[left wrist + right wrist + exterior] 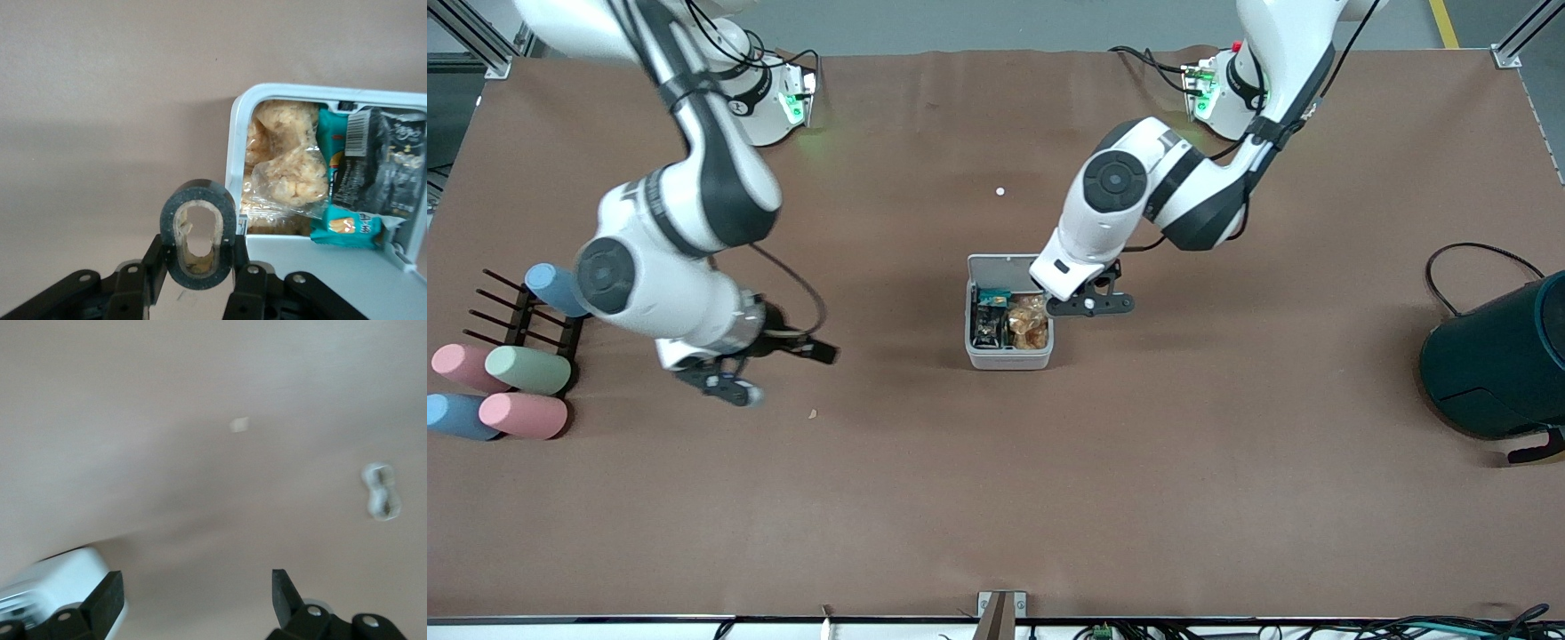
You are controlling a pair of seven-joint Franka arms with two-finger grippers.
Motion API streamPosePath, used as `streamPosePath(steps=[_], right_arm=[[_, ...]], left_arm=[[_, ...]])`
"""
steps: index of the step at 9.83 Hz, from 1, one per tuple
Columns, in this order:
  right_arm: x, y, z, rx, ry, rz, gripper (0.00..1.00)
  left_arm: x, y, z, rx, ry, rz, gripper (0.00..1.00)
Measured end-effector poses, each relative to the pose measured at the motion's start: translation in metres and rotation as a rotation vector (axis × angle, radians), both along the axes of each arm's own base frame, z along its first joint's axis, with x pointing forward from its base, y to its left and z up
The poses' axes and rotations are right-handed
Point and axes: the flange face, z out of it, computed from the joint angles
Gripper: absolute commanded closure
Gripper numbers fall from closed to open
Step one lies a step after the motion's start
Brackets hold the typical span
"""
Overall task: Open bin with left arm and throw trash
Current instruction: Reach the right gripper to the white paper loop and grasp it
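Observation:
The white bin (pixel 1009 358) stands mid-table with its lid (pixel 996 267) swung open on the side farther from the front camera. Inside lie a black-and-silver wrapper (pixel 989 324) and a crumpled clear bag of tan bits (pixel 1030 322). In the left wrist view the bin (pixel 237 143) also holds a teal wrapper (pixel 347 229). My left gripper (pixel 1092 300) is beside the bin toward the left arm's end. It is shut (pixel 198 252) on the black tape ring (pixel 175 220), which it squeezes into an oval. My right gripper (pixel 778 373) is open and empty (pixel 193 593), high over bare table toward the right arm's end.
Pastel cups (pixel 525 369) lie on and by a black rack (pixel 520 316) at the right arm's end. A large dark teal container (pixel 1498 356) stands at the left arm's end. A tiny white dot (pixel 1000 190) and a tan speck (pixel 812 413) lie on the brown table.

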Motion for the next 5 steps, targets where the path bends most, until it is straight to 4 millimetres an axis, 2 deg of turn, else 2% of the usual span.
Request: streamPosePath(steps=[1, 2, 3, 4, 5], right_arm=[[-0.012, -0.043, -0.038, -0.030, 0.017, 0.050, 0.01], [-0.028, -0.070, -0.074, -0.054, 0.011, 0.105, 0.01], [-0.049, -0.080, -0.107, -0.067, -0.011, 0.153, 0.01], [-0.071, -0.079, -0.135, -0.075, -0.027, 0.191, 0.01], [-0.087, -0.077, -0.151, -0.080, -0.027, 0.219, 0.01]], left_arm=[[-0.005, -0.012, -0.010, 0.019, -0.009, 0.001, 1.00], [-0.009, -0.026, -0.015, 0.022, -0.015, -0.005, 1.00], [-0.009, -0.036, -0.015, 0.017, -0.024, -0.009, 0.98], [-0.009, -0.042, -0.014, 0.012, -0.028, -0.012, 0.76], [-0.010, -0.044, -0.016, 0.015, -0.031, -0.015, 0.07]])
